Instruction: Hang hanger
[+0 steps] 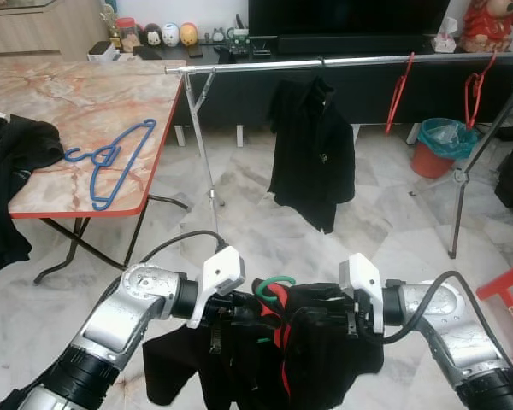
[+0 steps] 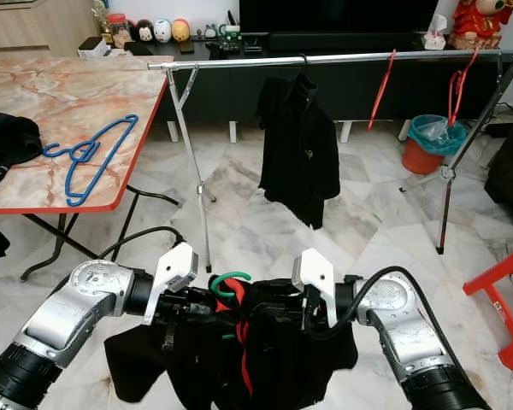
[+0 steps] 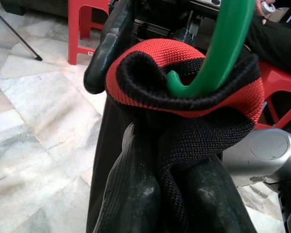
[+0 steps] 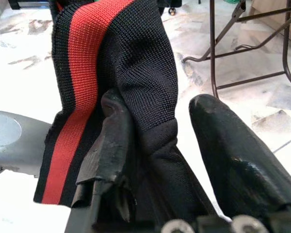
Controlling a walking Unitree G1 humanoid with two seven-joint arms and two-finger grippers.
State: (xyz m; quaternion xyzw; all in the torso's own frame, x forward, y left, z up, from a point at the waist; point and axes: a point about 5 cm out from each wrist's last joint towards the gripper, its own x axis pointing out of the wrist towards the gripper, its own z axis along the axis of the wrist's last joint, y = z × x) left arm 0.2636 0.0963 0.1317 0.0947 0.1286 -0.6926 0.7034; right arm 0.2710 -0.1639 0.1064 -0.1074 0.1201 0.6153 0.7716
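Hanger: green hanger (image 1: 274, 285) with only its hook and neck showing, threaded through the collar of a black garment with red trim (image 2: 265, 342), held low in front of the robot between both arms, well short of the rail.
Left gripper: left gripper (image 1: 231, 309) has its fingers pressed together on the bunched collar just beside the hook's base; in the left wrist view the two black fingers (image 3: 136, 194) squeeze knit cloth between them, the green hook (image 3: 218, 53) rising just past them.
Right gripper: right gripper (image 1: 338, 312) is open around a fold of the same garment, one finger (image 4: 114, 136) against the cloth, the other finger (image 4: 233, 150) standing off a little.
Handling: hook looks like stiff, smooth plastic, light; the knit is soft, limp and likely to sag or slide off the hanger's shoulders.
Where to hold: probably best at the hanger's neck under the hook, so the hook stays free and upright.
Destination: silver clothes rail (image 1: 350, 61), already carrying a black shirt (image 1: 312, 149) and red hangers (image 1: 400, 90).
Writing: none legible; a small pale mark on the hung shirt is too small to read.
Nearby: blue hanger (image 1: 111, 158) lying on the marble-patterned table (image 1: 77, 102).
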